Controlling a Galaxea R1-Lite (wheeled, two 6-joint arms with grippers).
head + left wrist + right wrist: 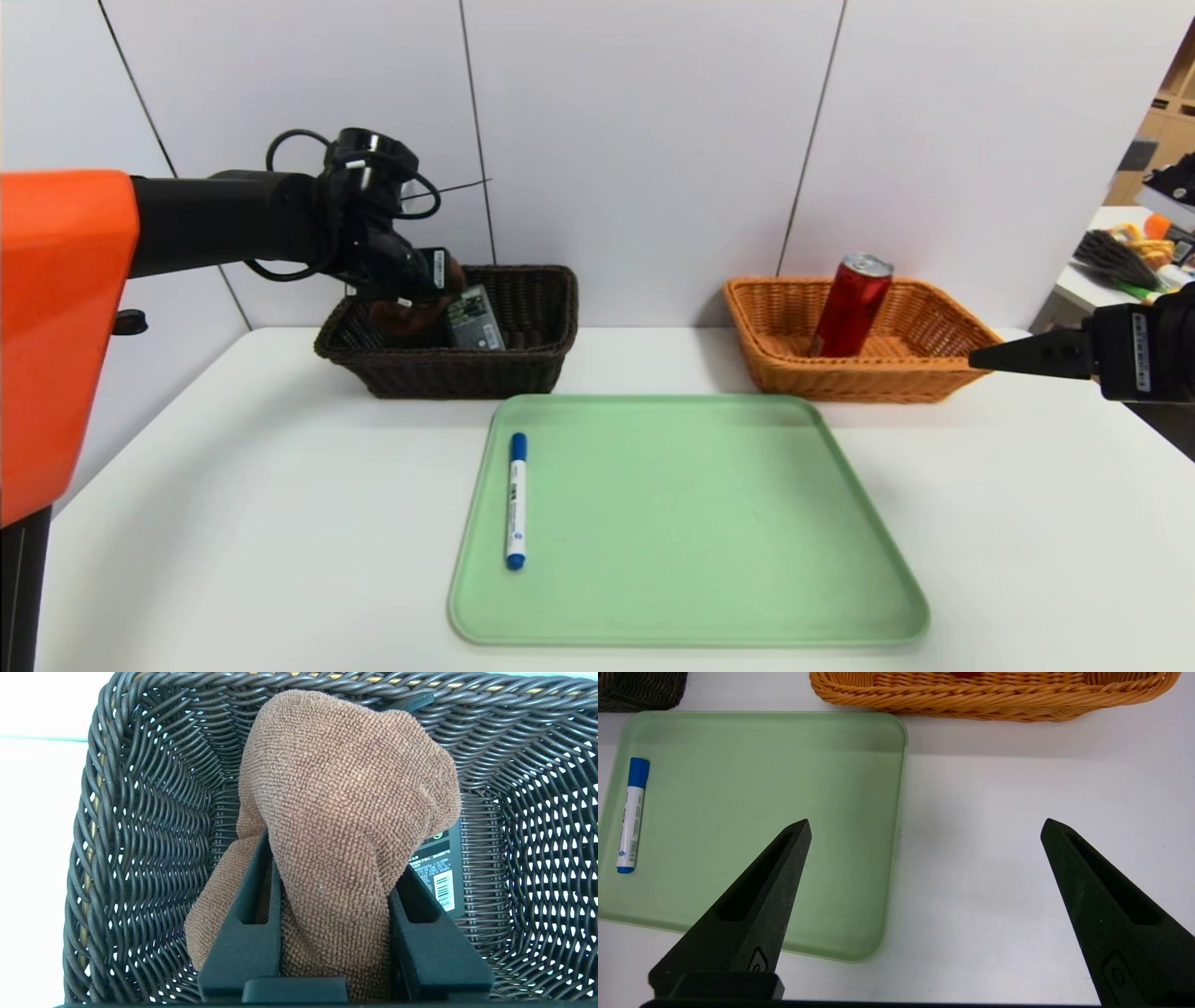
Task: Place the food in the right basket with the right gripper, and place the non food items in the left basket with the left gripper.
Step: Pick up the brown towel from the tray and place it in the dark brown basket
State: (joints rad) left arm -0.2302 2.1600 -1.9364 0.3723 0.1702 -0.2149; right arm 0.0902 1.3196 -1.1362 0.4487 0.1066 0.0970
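Two baskets at frame top: left basket (pixel 523 369) holds one flat dark package (pixel 474 319); left gripper (pixel 329 877) over it, clamped on one brown towel (pixel 345 807). Right basket (pixel 775 373): one red can (pixel 851 306). One marker (pixel 516 499) on green tray (pixel 709 560), centre. Right gripper (pixel 924 828) wide, empty, right edge.

Open green tray (pixel 691 523) around the marker (pixel 516 500); dark basket (pixel 523 373) crowded by towel (pixel 345 812) and package (pixel 474 319).

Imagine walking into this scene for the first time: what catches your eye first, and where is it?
Probably the left hand, clamped on a brown towel over the dark brown basket at the table's back left. Next, the red can leaning in the orange basket at back right, and the blue-capped marker alone on the green tray.
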